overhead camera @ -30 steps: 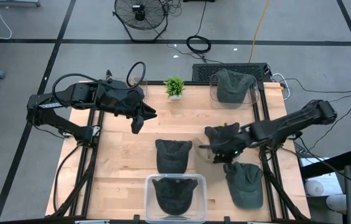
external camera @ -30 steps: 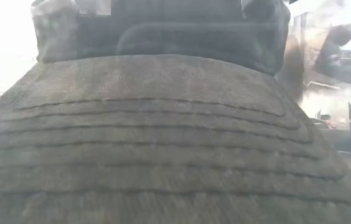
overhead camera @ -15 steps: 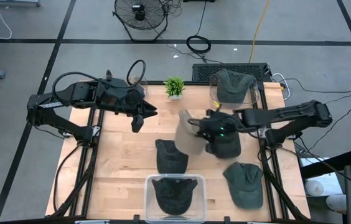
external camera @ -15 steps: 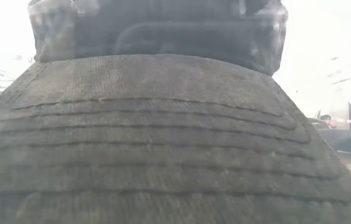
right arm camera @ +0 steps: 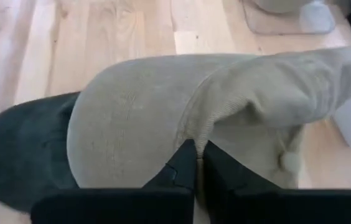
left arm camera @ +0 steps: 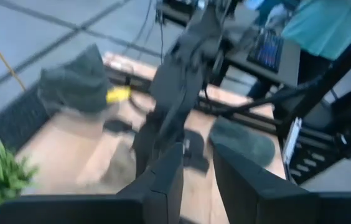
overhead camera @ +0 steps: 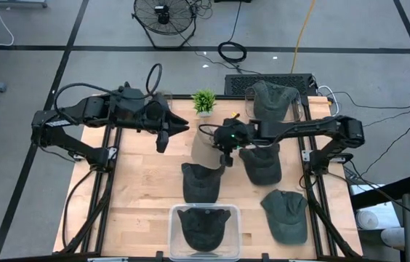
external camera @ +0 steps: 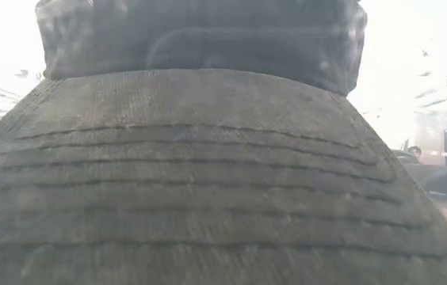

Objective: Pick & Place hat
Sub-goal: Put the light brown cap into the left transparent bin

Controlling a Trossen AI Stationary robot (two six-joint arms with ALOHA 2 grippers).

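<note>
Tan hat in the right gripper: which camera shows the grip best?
Right wrist view: the right gripper is shut on the tan hat, pinching its fabric. The high view shows the hat half hidden under the arm; the left wrist view blurs it; the low view misses it.

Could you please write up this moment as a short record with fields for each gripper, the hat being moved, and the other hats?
right gripper: shut on the tan hat, over the table's middle
left gripper: waits over the table's left part, holding nothing
dark hats loose on table: three
hat in clear bin: one, near edge
hat in far container: one
small plant: far edge
</note>
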